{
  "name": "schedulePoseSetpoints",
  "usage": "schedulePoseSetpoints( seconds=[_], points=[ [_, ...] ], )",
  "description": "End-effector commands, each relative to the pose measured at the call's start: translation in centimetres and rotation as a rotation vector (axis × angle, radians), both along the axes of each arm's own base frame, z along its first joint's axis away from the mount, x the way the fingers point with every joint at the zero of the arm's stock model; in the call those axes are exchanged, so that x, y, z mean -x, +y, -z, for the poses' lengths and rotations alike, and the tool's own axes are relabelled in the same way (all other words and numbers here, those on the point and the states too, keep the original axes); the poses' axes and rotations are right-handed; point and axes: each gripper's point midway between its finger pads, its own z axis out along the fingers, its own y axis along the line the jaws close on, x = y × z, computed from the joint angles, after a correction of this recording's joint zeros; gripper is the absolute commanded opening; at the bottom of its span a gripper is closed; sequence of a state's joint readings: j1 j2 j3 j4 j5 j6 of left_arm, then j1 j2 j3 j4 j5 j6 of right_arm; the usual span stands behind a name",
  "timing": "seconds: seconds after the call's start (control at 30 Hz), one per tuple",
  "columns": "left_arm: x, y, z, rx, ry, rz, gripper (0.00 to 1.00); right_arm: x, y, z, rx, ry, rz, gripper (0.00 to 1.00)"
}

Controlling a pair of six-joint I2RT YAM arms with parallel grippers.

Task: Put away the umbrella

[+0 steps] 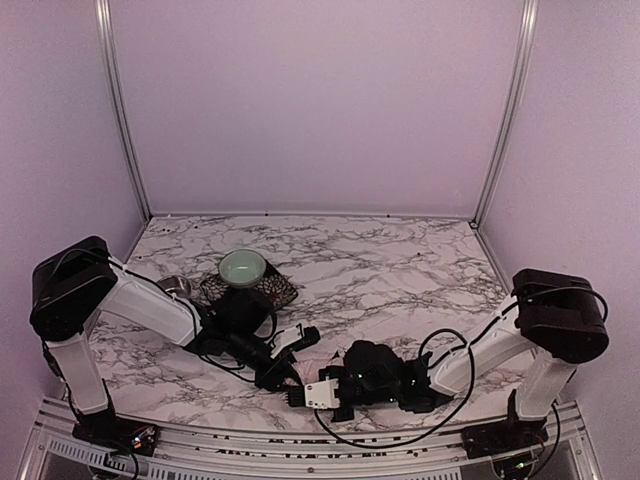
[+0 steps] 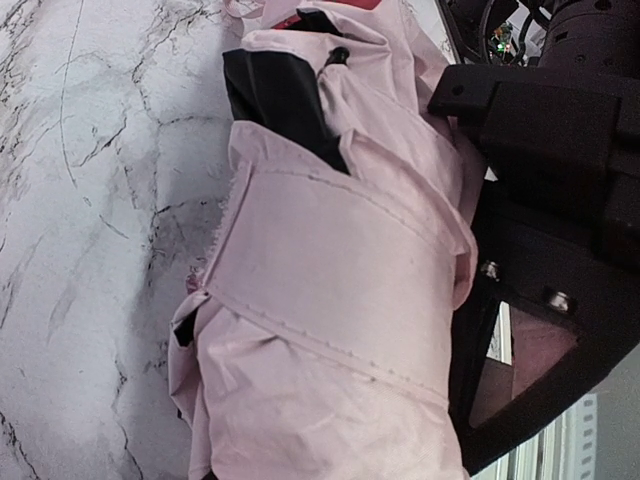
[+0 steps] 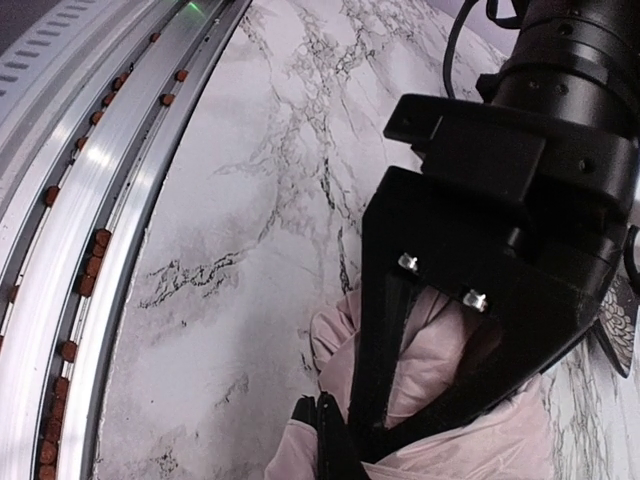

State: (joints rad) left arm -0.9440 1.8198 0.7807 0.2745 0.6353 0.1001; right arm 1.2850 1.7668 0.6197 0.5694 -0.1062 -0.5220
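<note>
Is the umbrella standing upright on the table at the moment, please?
No, the umbrella lies folded up on its side on the marble table.

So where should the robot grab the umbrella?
Probably around the middle of the umbrella, where the pink band holds the folds tight, coming from above and squeezing its two long sides. It lies flat on the table, and its ends are loose fabric.

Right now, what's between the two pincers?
The pink umbrella, all bunched up. Each wrist view shows its fabric right against the black fingers.
</note>
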Motion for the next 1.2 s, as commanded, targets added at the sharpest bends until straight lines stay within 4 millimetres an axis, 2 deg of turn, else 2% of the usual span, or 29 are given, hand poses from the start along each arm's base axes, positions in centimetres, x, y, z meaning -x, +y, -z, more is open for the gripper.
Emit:
schedulePoseSetpoints(
  seconds=[0.0, 0.13, 0.27, 0.43, 0.67, 0.8, 0.93, 1.1, 1.17],
  points=[
    [-0.1, 1.8, 1.2, -0.080, 0.049, -0.014, 0.08, 3.0, -3.3, 6.7, 0.214, 0.066, -0.066, 0.00],
    [-0.1, 1.4, 0.5, -0.049, 0.040, 0.005, 0.21, 2.8, -3.5, 7.7, 0.235, 0.062, -0.060, 0.00],
    [0.1, 0.7, 0.0, -0.023, 0.027, 0.026, 0.40, 2.7, -3.5, 8.0, 0.241, 0.057, -0.066, 0.00],
    [0.5, 0.1, -0.4, -0.003, 0.003, 0.052, 0.58, 2.7, -3.6, 8.6, 0.257, 0.063, -0.074, 0.00],
    [-0.1, -1.6, -2.7, 0.100, -0.056, 0.052, 0.79, 2.6, -3.3, 8.6, 0.257, 0.058, -0.081, 0.00],
    [-0.6, -3.0, -4.0, 0.154, -0.113, 0.041, 0.83, 2.6, -3.3, 8.6, 0.261, 0.058, -0.081, 0.00],
    [-1.6, -3.9, -2.9, 0.118, -0.167, 0.002, 0.81, 2.5, -3.3, 8.6, 0.260, 0.053, -0.079, 0.00],
    [-0.6, -3.1, 0.1, 0.052, -0.130, 0.034, 0.65, 2.0, -3.1, 8.0, 0.251, 0.038, -0.059, 0.00],
    [-0.2, -2.6, 0.9, 0.026, -0.135, 0.048, 0.53, 1.6, -2.9, 7.6, 0.244, 0.026, -0.041, 0.01]
  ],
)
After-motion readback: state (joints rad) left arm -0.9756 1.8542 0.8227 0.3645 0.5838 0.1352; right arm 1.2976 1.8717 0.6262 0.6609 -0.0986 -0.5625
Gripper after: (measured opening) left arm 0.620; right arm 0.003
